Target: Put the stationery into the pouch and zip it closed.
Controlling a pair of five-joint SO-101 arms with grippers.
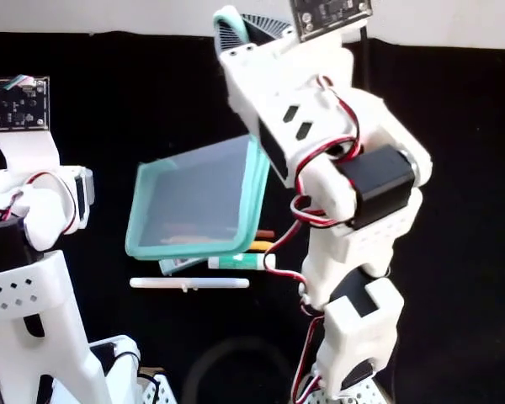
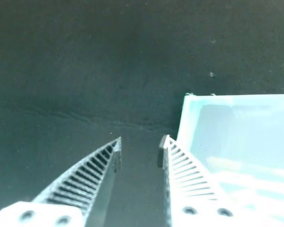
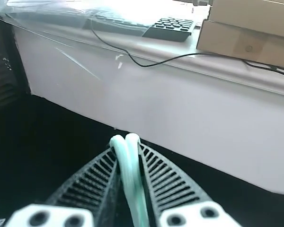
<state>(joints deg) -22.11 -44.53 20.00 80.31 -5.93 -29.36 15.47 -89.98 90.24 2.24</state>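
At the far left of the high view stands the white left arm. Its wrist view shows the left gripper with its two ribbed fingers spread apart above the black table. One fingertip sits just beside a corner of the pouch.

In the middle of the high view, the pouch, a flat see-through case with teal trim, hangs tilted in the air. Below its lower edge the stationery lies on the table. There is a long white pen nearest the camera and a white marker with a green band. The ends of an orange pen and a brown pen poke out to the right.

Further right, the tall right arm rises. At its top, the right gripper pinches the pouch's teal strap. In the right wrist view, its fingers press together on the doubled teal strap. Beyond them is a pale ledge carrying a keyboard and a cardboard box.
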